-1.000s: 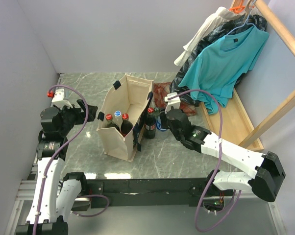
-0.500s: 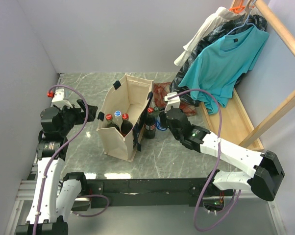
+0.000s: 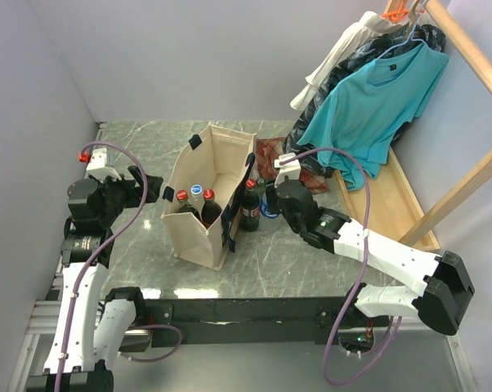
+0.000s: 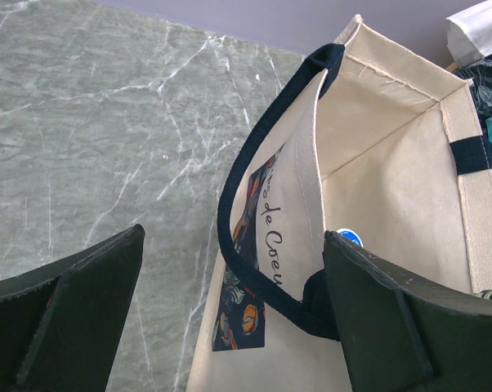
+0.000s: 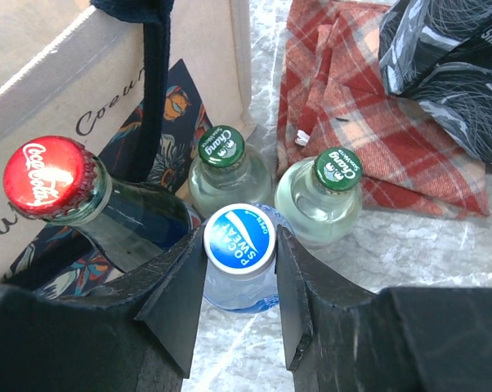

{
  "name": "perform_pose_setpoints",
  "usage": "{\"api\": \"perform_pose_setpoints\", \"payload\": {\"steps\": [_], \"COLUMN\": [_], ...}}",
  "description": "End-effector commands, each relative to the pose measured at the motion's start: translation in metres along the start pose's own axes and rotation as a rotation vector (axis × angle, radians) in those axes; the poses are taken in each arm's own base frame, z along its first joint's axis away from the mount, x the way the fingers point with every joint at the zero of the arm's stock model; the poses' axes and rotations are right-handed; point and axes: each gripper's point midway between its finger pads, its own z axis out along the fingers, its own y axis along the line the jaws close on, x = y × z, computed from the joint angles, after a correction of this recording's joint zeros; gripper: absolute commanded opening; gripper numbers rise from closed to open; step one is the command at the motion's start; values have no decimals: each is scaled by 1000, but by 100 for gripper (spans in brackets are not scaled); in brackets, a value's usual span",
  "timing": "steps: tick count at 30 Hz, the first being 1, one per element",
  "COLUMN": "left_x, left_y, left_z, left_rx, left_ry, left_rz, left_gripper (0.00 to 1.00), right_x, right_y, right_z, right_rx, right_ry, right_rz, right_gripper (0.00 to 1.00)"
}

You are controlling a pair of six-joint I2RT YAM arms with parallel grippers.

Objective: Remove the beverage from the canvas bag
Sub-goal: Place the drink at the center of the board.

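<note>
Hardly anything has shifted over the last second: only the right arm's forearm has nudged slightly, while the canvas bag (image 3: 199,233) and every bottle sit as they were.

The right gripper (image 5: 239,245) is pinched narrow on a blue-capped bottle (image 5: 239,233), its fingers (image 5: 181,302) pressed to either side of the cap. That bottle stands on the table (image 3: 295,261) outside the bag, just beside its printed side. The left gripper (image 4: 234,237) hangs spread wide and empty by the bag's left wall, next to a strap handle (image 4: 230,204).

This looks like the set-down of one drink, with the release about to come. Three capped bottles (image 3: 196,194) stand inside the bag, so the job seems only partly done.

Next, the right jaws need to part and rise straight up before swinging back over the bag's mouth.

Room is tight. A cola bottle (image 5: 46,175) stands just to one side of the held bottle, and two green-capped bottles (image 5: 226,147) stand close behind it, so a sideways exit could knock them. A plaid cloth (image 5: 369,122) lies beyond. The bag's dark handle also hangs in the way of reaching back in.
</note>
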Motion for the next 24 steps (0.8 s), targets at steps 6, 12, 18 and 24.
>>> {"api": "perform_pose_setpoints", "payload": {"steps": [6, 12, 18, 24], "left_x": [-9, -9, -9, -7], "left_y": [-1, -1, 0, 0], "left_z": [-1, -1, -1, 0], "left_rx": [3, 7, 2, 0], "left_ry": [-32, -29, -28, -24], "left_rz": [30, 29, 28, 27], "left_gripper": [96, 96, 96, 96], "right_x": [-63, -65, -72, -83], "right_y": [6, 1, -2, -3], "right_z": [-8, -14, -21, -27], "right_rx": [-9, 0, -2, -10], "right_ry": [-143, -152, -169, -185], "right_rz": [93, 92, 102, 101], "right_gripper": [45, 45, 46, 46]}}
